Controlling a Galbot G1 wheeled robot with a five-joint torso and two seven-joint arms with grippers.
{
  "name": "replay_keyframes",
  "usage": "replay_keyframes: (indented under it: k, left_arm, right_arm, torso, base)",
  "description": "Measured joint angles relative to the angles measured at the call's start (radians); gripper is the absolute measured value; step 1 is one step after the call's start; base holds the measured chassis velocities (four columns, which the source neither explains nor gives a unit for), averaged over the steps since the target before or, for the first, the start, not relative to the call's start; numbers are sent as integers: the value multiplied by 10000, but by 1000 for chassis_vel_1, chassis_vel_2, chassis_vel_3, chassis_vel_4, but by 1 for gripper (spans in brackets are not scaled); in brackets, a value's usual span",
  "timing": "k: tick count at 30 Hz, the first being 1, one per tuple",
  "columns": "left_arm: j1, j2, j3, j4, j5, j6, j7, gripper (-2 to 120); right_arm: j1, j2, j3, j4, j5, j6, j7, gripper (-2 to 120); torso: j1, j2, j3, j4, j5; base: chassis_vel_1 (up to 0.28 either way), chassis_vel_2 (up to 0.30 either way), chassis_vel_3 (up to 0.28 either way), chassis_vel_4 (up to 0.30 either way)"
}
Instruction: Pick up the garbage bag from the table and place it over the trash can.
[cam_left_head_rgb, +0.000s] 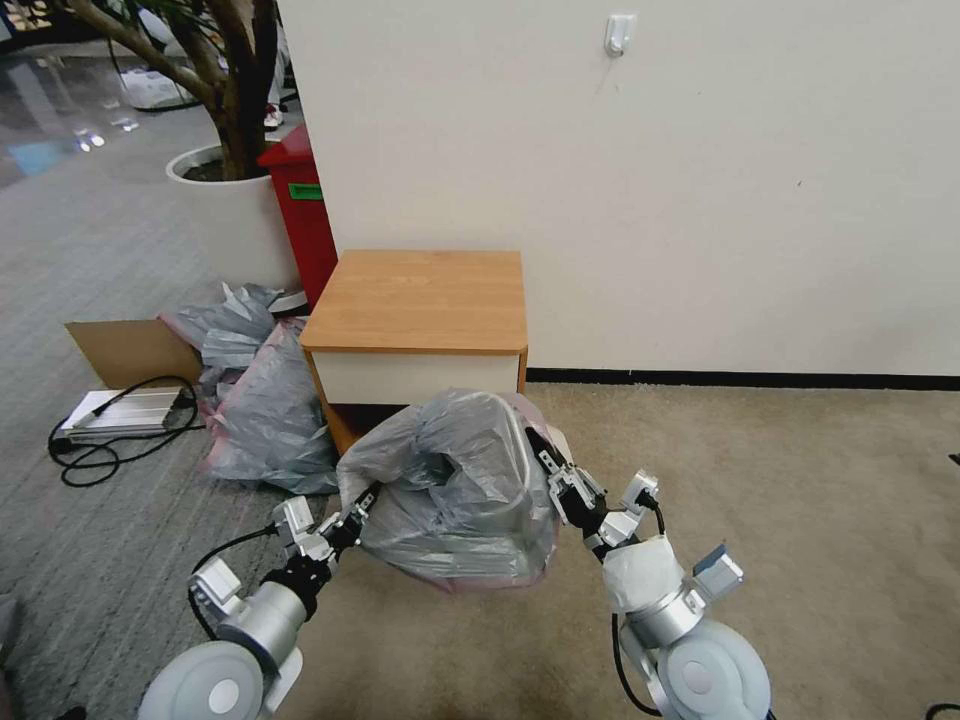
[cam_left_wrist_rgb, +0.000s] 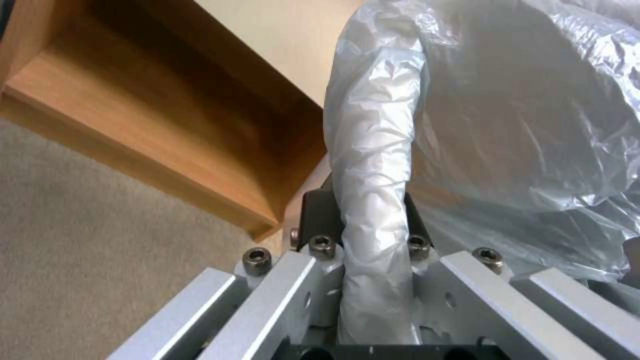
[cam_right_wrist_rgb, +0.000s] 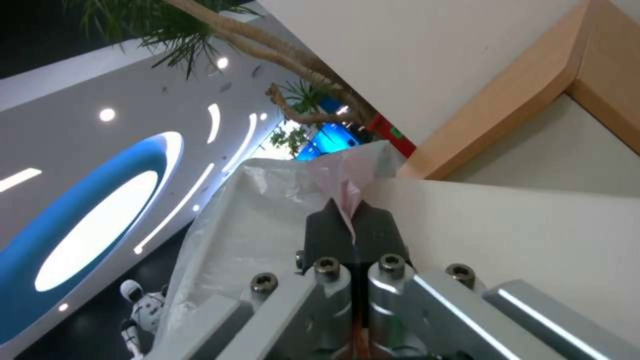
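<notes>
Well above the carpet: garbage bag (cam_left_head_rgb: 455, 490) off table (cam_left_head_rgb: 420, 300), stretched between left gripper (cam_left_head_rgb: 352, 512) and right gripper (cam_left_head_rgb: 552, 470), both jaws clamped on its edges; seating over trash can remains.

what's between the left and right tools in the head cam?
The garbage bag, puffed up and stretched between the left tool and right tool, each shut on an edge, in front of the table.

Two arms are seen, each ending near the base in a rounded white-grey joint housing with a brushed silver cylinder above it. Black cables are looped beside both. The left gripper (cam_left_head_rgb: 358, 508) and right gripper (cam_left_head_rgb: 545, 468) are built of pale aluminium bars fixed with dark hex-socket screws, tipped with black fingers (cam_right_wrist_rgb: 333, 235). The right wrist is wrapped in white plastic film.
</notes>
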Motion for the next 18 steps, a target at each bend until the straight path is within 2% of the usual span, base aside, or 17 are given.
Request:
replay_keyframes:
  k: [8,12,18]
  left_arm:
    - [81,-30,125,-21,106,13,85,3]
    - [148,-65,249,-45,214,26,165,3]
    - [223,-120,337,-171,298,38,192,3]
  right_arm:
    - [232,75,-55,-142,-30,205,367,0]
    - [498,96,-128,-254,-222,280,882,0]
    - [890,27,-254,-496,-999,157,2296,0]
  torso:
    - [0,0,0,0,0]
    - [0,0,0,0,1]
    - [0,0,0,0,0]
  base:
    - [0,0,0,0]
    - [0,0,0,0]
    - [0,0,0,0]
